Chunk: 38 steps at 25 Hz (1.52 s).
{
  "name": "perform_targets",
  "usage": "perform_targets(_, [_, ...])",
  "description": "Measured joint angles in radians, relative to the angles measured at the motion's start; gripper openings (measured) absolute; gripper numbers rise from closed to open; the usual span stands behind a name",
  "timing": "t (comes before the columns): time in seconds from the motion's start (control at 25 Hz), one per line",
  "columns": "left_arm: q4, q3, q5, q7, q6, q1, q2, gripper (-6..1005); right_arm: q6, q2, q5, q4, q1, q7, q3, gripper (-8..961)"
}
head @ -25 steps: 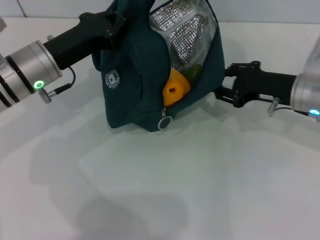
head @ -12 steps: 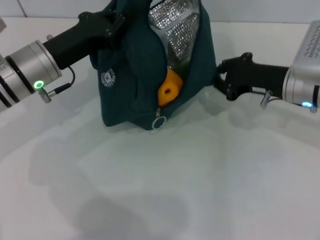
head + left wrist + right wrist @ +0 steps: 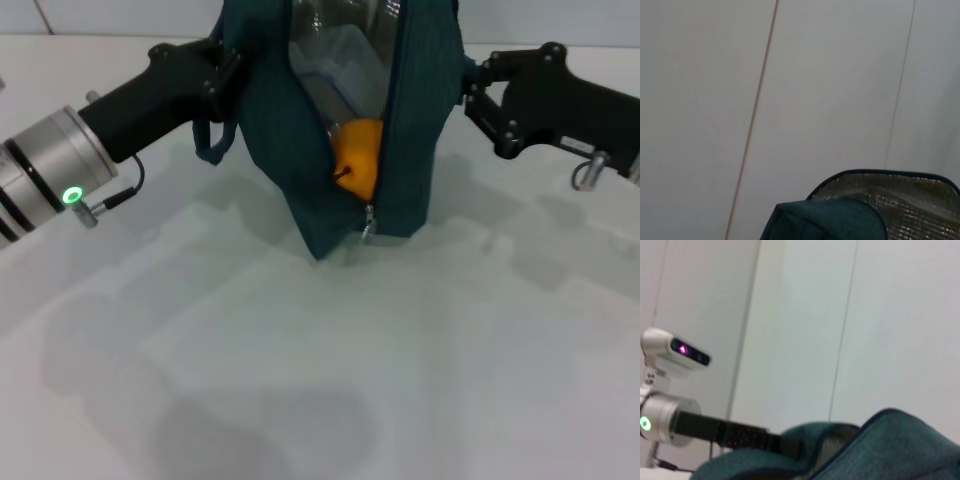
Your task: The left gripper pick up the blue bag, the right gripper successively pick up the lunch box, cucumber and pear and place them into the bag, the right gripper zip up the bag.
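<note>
**Insulated bag held between two grippers, front opening unzipped**

Head view: the dark teal-blue bag point(image 3: 300, 150) hangs from the two grippers over the white table point(image 3: 330, 380). The left gripper point(image 3: 222, 82) grips the bag's upper left side, fingers clamped on the fabric; a loop of strap point(image 3: 210, 150) hangs just below it. The right gripper point(image 3: 478, 95) meets the bag's upper right edge; its fingers are closed on the fabric. The front opening gapes, showing the silver foil lining point(image 3: 335, 60) and an orange-yellow pear point(image 3: 358, 162) low inside. The zipper pull point(image 3: 367, 225) hangs at the bottom of the opening. Left wrist view: the bag's rim and lining point(image 3: 880, 200) against a pale wall point(image 3: 790, 85). Right wrist view: the bag's fabric in the foreground, the left arm point(image 3: 685, 422) beyond it.
</note>
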Motion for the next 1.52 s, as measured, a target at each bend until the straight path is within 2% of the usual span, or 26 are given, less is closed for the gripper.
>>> perform_targets(0.08, [-0.009, 0.001, 0.005, 0.000, 0.011, 0.009, 0.000, 75, -0.051, -0.030, -0.033, -0.029, -0.011, 0.072, 0.002, 68])
perform_targets(0.12, [-0.015, 0.001, 0.005, -0.001, 0.015, 0.012, 0.000, 75, -0.051, -0.030, -0.033, -0.029, -0.011, 0.072, 0.002, 68])
perform_targets(0.16, [-0.020, 0.002, 0.006, -0.002, 0.019, 0.016, 0.000, 75, -0.066, -0.042, -0.043, -0.033, -0.013, 0.094, 0.003, 68])
perform_targets(0.2, [-0.024, 0.002, 0.007, -0.006, 0.027, 0.021, 0.000, 75, -0.092, -0.072, -0.064, -0.041, -0.012, 0.167, 0.004, 68])
perform_targets(0.32, [-0.025, 0.011, 0.008, -0.011, 0.053, 0.036, 0.001, 76, -0.113, -0.103, -0.092, -0.043, -0.001, 0.248, 0.005, 67])
perform_targets(0.44, [-0.025, 0.025, 0.008, 0.007, 0.086, 0.062, 0.002, 76, -0.138, -0.116, -0.138, -0.045, 0.012, 0.276, 0.008, 67])
perform_targets(0.52, [-0.035, 0.036, 0.007, 0.061, 0.129, 0.076, 0.001, 76, -0.140, -0.112, -0.175, -0.046, 0.018, 0.277, 0.028, 67])
perform_targets(0.6, [-0.062, 0.054, 0.003, 0.138, 0.177, 0.081, 0.000, 150, -0.139, -0.095, -0.232, -0.047, 0.030, 0.278, 0.074, 67])
perform_targets(0.64, [-0.073, 0.058, 0.002, 0.167, 0.190, 0.080, -0.001, 187, -0.139, -0.095, -0.232, -0.047, 0.030, 0.278, 0.074, 75])
perform_targets(0.76, [-0.123, 0.061, -0.005, 0.233, 0.202, 0.070, -0.002, 297, -0.132, -0.072, -0.307, -0.057, 0.050, 0.279, 0.092, 98])
perform_targets(0.84, [-0.141, 0.059, -0.015, 0.241, 0.199, 0.063, -0.002, 510, -0.122, -0.056, -0.343, -0.071, 0.056, 0.279, 0.093, 114])
perform_targets(0.96, [-0.153, 0.059, -0.025, 0.244, 0.198, 0.053, -0.003, 574, -0.120, -0.048, -0.359, -0.080, 0.056, 0.279, 0.094, 137])
perform_targets(1.28, [-0.174, 0.059, -0.096, 0.245, 0.169, 0.047, -0.002, 743, -0.133, -0.051, -0.360, -0.129, 0.002, 0.278, 0.111, 200])
perform_targets(1.52, [-0.178, 0.063, -0.093, 0.246, 0.155, 0.039, -0.002, 842, -0.159, -0.035, -0.363, -0.197, -0.074, 0.275, 0.185, 334])
